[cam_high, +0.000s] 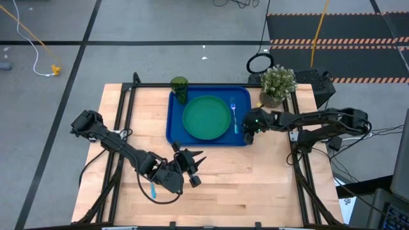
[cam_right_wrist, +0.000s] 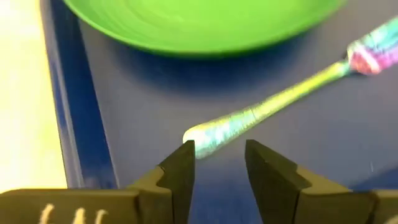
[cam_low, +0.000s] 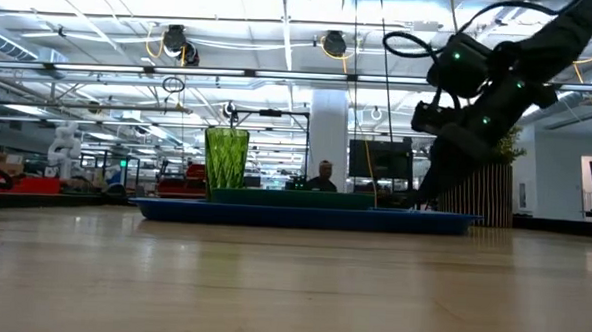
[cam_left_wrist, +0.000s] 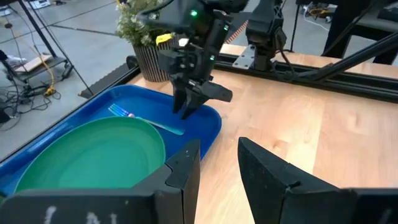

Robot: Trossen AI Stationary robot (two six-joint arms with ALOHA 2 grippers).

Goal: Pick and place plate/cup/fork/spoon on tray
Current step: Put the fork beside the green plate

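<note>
light wooden table (cam_high: pixel 255 179) with black frame rails, blue tray (cam_high: pixel 176 121) lying flat at its far middle, potted plant (cam_high: pixel 277 85) at the far right corner just beside the tray, spoon (cam_high: pixel 153 190) near the front edge

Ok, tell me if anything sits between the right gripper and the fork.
Nothing visible does. The right gripper hangs open at the handle end of the fork, only bare tray between. The plate lies beside the fork, not in the gap. The left gripper waits off the tray.
</note>
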